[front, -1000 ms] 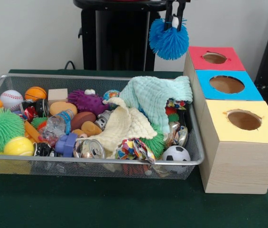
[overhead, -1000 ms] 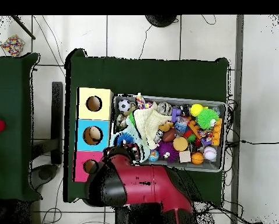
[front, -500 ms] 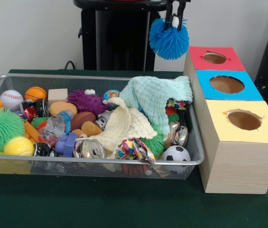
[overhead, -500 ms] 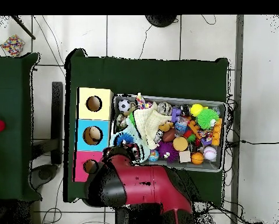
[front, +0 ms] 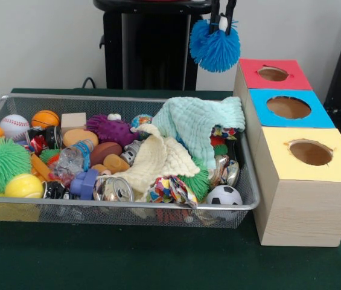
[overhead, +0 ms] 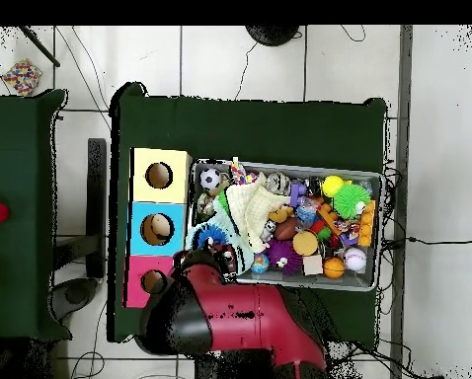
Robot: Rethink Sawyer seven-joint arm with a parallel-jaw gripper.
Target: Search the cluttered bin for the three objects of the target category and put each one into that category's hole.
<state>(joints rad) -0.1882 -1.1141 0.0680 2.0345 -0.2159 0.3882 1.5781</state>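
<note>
The tool (front: 223,17) hangs at the top of the front view, its black fingers closed on the top of a blue spiky ball (front: 215,49), which dangles in the air clear of everything below. The ball sits just to the left of the red box top (front: 274,74) and higher than it, not over the hole. In the overhead view the red and black arm (overhead: 235,318) covers the tool, and a bit of the blue ball (overhead: 212,235) shows beside the bin's edge nearest the boxes.

The red box top is the farthest of three joined wooden boxes; the blue box top (front: 291,109) comes next toward the camera and the yellow box top (front: 309,154) is nearest. Each has one round hole.

To the left of the boxes, touching their side, stands the wire mesh bin (front: 122,208) on the green table (front: 158,260). A pale green cloth (front: 197,124) is heaped at the end of the bin nearest the boxes, with a cream cloth (front: 155,160) lying just in front of it. A soccer ball (front: 224,195) rests in the bin corner nearest the yellow box. A purple spiky ball (front: 111,128) lies left of the green cloth. At the bin's far end from the boxes are a green spiky ball (front: 1,163), a baseball (front: 14,125), a small basketball (front: 45,118) and a yellow tennis ball (front: 23,186)
</note>
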